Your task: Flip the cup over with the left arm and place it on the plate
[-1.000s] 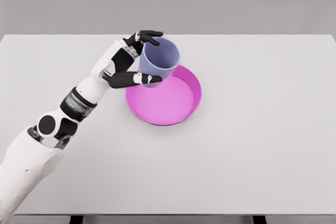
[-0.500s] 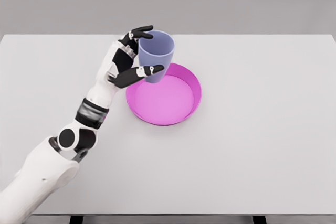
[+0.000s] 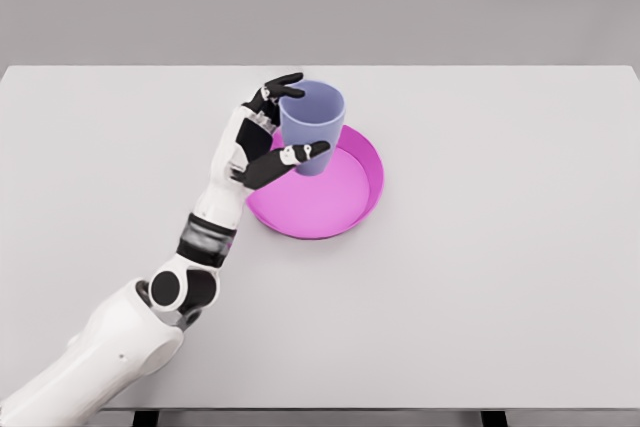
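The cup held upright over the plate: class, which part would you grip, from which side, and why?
Grip the cup around its side wall, roughly mid-height, coming from its left, as the left hand does. It stands upright, mouth up, tapering toward the base, so fingers wrapping the wall leave the base free to meet the pink plate.

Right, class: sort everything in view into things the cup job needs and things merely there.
Needed:
- left robot hand, gripping
- pale blue plastic cup, opening up
- round magenta plate

Merely there:
- white table; nothing else lies about
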Available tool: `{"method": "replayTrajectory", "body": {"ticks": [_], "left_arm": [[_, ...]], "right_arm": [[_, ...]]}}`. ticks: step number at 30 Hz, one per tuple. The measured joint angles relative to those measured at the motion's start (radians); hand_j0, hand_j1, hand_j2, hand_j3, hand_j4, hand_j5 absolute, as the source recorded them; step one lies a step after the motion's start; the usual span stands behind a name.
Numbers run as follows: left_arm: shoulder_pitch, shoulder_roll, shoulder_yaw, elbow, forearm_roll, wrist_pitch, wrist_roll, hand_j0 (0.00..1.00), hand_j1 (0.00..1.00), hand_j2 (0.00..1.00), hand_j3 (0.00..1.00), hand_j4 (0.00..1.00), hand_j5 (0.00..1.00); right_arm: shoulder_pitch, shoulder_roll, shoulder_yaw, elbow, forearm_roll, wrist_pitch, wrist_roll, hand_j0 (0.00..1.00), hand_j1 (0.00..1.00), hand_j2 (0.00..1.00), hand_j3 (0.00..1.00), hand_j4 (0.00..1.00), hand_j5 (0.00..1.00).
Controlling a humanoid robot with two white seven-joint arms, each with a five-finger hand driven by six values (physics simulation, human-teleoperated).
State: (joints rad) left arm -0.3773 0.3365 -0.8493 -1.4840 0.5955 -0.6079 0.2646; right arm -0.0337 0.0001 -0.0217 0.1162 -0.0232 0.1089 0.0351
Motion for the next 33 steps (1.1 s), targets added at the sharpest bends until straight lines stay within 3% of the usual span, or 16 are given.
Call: {"method": "replayTrajectory", "body": {"ticks": [18,24,33], "left_arm": [[-0.014,-0.047,-0.022,0.139,-0.036,-0.003,-0.024,0.53,0.53,0.53,0.53,0.53,0.53],[-0.012,-0.049,-0.021,0.146,-0.037,-0.003,-0.026,0.66,0.66,0.66,0.66,0.66,0.66],[-0.014,-0.047,-0.02,0.138,-0.038,-0.003,-0.027,0.71,0.71,0.71,0.71,0.71,0.71]], "right_arm": [[0.0,0.0,0.0,0.0,0.0,0.0,0.0,1.0,1.0,1.0,1.0,1.0,1.0],[0.0,0.0,0.0,0.0,0.0,0.0,0.0,1.0,1.0,1.0,1.0,1.0,1.0],[0.0,0.0,0.0,0.0,0.0,0.0,0.0,1.0,1.0,1.0,1.0,1.0,1.0]]}}
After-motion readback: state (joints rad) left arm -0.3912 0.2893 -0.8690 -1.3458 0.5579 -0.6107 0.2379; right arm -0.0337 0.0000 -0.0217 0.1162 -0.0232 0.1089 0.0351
